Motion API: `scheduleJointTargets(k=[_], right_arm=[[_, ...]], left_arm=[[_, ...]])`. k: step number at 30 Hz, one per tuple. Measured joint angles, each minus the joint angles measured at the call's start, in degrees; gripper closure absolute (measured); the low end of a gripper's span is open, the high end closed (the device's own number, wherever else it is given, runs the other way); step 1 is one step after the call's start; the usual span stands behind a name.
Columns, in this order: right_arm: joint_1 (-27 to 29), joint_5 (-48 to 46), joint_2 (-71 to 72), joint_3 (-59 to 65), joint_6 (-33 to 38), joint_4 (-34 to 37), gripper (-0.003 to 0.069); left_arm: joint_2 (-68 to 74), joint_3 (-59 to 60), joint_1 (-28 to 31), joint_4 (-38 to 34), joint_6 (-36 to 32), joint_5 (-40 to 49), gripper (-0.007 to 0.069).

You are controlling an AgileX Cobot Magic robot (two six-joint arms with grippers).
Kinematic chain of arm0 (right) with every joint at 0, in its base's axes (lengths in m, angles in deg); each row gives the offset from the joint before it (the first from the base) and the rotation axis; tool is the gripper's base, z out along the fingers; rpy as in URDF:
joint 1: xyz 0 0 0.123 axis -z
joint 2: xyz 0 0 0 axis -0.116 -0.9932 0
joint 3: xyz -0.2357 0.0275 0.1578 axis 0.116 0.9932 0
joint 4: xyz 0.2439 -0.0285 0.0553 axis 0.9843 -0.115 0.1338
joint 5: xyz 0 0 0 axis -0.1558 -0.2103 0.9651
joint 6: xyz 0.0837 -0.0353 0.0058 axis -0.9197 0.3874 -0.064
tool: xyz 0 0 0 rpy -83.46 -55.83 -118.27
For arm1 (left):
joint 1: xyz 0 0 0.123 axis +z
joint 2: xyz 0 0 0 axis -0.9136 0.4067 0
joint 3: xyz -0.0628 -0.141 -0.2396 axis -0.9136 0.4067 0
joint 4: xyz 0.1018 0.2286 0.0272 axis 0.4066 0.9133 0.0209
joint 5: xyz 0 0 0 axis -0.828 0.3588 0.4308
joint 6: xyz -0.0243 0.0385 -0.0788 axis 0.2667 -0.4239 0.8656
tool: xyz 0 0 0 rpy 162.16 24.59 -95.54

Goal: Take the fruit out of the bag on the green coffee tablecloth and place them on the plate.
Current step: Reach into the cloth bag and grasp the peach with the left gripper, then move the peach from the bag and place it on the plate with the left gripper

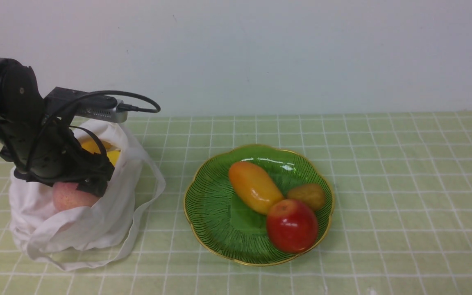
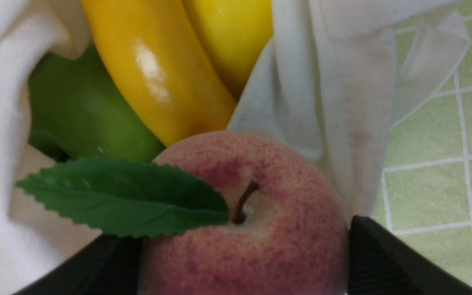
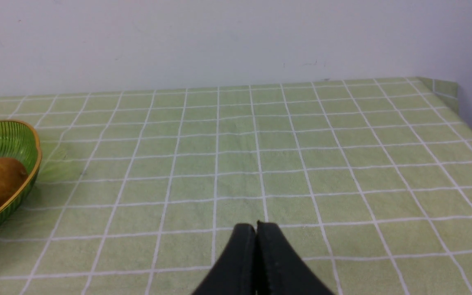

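The white bag (image 1: 76, 229) stands open at the left on the green tablecloth (image 1: 383, 184). My left gripper (image 1: 84, 186) reaches into it, and its black fingers (image 2: 383, 262) press both sides of the fuzzy pink peach (image 2: 260, 237) with its green leaf (image 2: 125, 200). The peach (image 1: 70, 196) sits at the bag's mouth. Behind it in the bag lie the banana (image 2: 158, 78), a small yellow fruit (image 2: 232, 37) and a green round fruit (image 2: 80, 114). The green plate (image 1: 219, 205) is to the right of the bag. My right gripper (image 3: 255, 226) is shut and empty above bare cloth.
The plate holds an orange mango (image 1: 254, 186), a red apple (image 1: 292, 225) and a small brownish fruit (image 1: 307, 196). The bag's loop handle (image 1: 146, 200) lies between bag and plate. A wall runs along the table's far edge.
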Motion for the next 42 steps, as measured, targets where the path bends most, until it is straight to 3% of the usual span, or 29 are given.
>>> scheduleJointTargets(k=[15, 19, 28, 34, 42], right_arm=[[0.0, 0.0, 0.0, 0.0, 0.0, 0.0, 0.0673], [0.0, 0.0, 0.0, 0.0, 0.0, 0.0, 0.0673], [0.0, 0.0, 0.0, 0.0, 0.0, 0.0, 0.0673], [0.0, 0.0, 0.0, 0.0, 0.0, 0.0, 0.0673], [0.0, 0.0, 0.0, 0.0, 0.0, 0.0, 0.0673]], left_arm=[[-9.1, -7.0, 0.0, -0.2, 0.0, 5.2, 0.0059], [-11.1, -7.5, -0.1, -5.2, -0.2, 5.9, 0.0059], [-8.1, -7.6, -12.4, -26.1, -14.2, 0.3, 0.0059], [2.5, -7.7, -17.8, -27.3, -17.2, -3.7, 0.0059], [12.8, -7.7, -20.2, -30.0, -17.5, -7.0, 0.0059]])
